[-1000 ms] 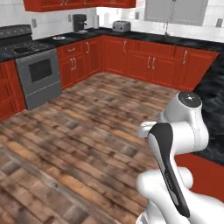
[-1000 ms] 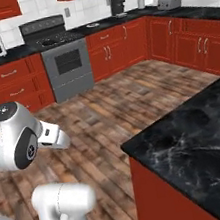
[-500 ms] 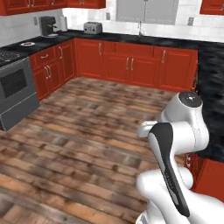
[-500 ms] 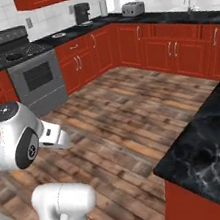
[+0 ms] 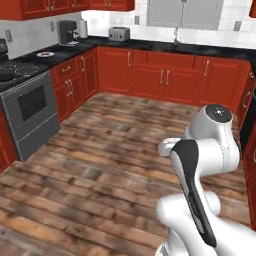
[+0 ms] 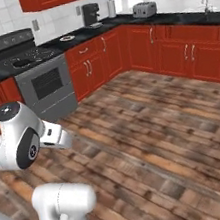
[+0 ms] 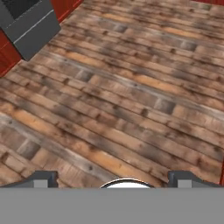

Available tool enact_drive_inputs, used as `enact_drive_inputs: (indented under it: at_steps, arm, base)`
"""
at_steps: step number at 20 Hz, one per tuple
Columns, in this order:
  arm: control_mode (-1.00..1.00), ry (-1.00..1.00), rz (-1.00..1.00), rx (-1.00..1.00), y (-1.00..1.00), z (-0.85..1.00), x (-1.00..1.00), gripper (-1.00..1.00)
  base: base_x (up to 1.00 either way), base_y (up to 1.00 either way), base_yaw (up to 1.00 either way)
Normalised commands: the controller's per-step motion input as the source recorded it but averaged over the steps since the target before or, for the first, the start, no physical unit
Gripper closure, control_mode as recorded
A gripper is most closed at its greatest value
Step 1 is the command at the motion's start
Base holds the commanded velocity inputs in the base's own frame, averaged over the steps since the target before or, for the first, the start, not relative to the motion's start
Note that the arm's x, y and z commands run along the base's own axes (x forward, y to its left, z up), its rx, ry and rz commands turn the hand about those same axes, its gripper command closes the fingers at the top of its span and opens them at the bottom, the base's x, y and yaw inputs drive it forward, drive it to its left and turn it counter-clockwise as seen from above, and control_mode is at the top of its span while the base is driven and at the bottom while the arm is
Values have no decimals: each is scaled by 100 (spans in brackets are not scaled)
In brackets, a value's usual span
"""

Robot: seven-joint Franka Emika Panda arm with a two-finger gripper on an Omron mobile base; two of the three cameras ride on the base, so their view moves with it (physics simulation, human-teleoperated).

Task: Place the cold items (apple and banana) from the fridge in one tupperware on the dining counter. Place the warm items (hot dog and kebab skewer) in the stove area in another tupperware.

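Two dark fingertips (image 7: 43,179) sit far apart at the bottom of my hand view, so my gripper (image 7: 113,180) is spread and holds nothing over wooden floor (image 7: 131,87). Stove (image 6: 35,76) stands left, toaster (image 5: 119,33) on the far counter (image 5: 165,46); I can't make out any food.

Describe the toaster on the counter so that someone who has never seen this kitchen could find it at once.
Start from the stove and follow the black counter toward the corner. Past a small white plate and the tall black coffee maker sits the toaster, against the tiled wall. It is the low, silver, boxy appliance, while the coffee maker is dark and upright.
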Motion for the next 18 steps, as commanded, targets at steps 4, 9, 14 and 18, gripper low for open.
enact_drive_inputs:
  at_steps: [4,9,14,18]
  arm:
    - [100,0,0,0,0,0,0,-100]
    - [100,0,0,0,0,0,0,-100]
    - [100,0,0,0,0,0,0,-100]
    - [100,0,0,0,0,0,0,-100]
  base:
    - [100,23,23]
    - [100,0,42]
    - [100,-1,44]
    - [100,-16,37]
